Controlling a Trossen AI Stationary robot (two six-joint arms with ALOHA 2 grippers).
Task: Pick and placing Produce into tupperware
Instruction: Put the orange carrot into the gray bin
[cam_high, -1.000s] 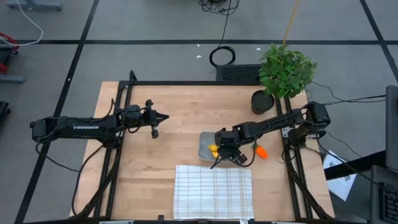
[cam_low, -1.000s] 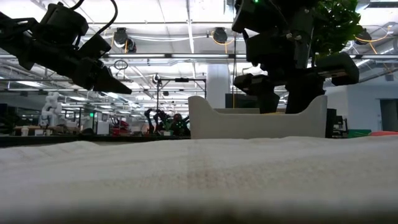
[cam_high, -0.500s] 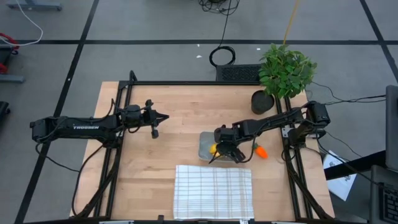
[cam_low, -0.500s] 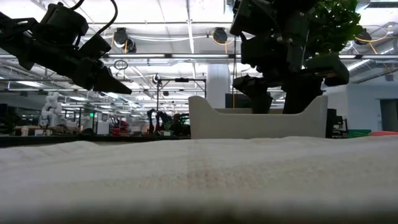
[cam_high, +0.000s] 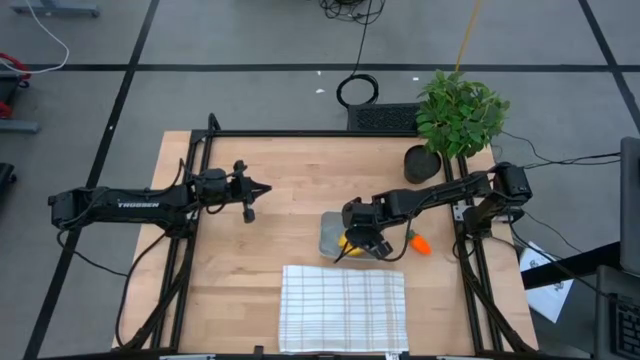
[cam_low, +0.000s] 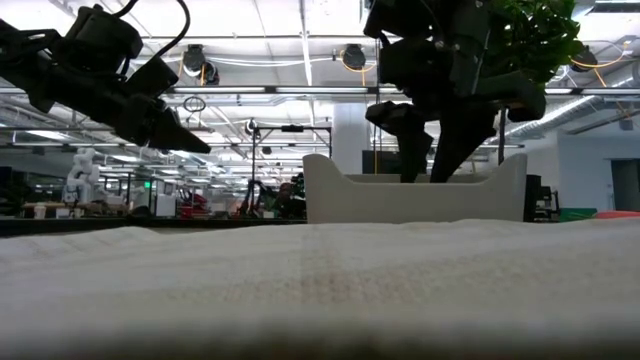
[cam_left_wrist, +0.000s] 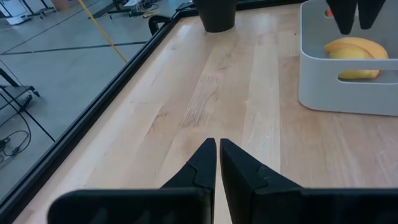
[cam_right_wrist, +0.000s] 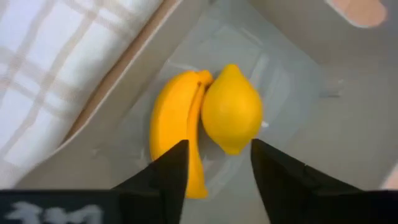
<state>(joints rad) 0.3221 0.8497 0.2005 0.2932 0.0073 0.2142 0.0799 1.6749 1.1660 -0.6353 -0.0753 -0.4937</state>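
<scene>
The tupperware (cam_high: 328, 232) stands on the wooden table, just beyond the checked cloth. Inside it, the banana (cam_right_wrist: 177, 134) and the lemon (cam_right_wrist: 231, 109) lie side by side on its floor, touching. The carrot (cam_high: 420, 243) lies on the table to the container's right. My right gripper (cam_right_wrist: 219, 165) hangs open over the container, fingers pointing down, one on either side of the two yellow pieces and above them; in the low view its tips (cam_low: 430, 170) dip behind the container's wall. My left gripper (cam_high: 262, 188) waits shut above the table's left half.
A white checked cloth (cam_high: 343, 308) covers the near middle of the table, next to the container. A black pot (cam_high: 421, 163) with a leafy plant (cam_high: 458, 115) stands at the far right corner. Bare wood lies between the left gripper and the container.
My right gripper has drifted a little from the container's near side toward its middle, turning slightly as it went, and remains open. The banana and lemon stay in the container. The left arm has kept still.
</scene>
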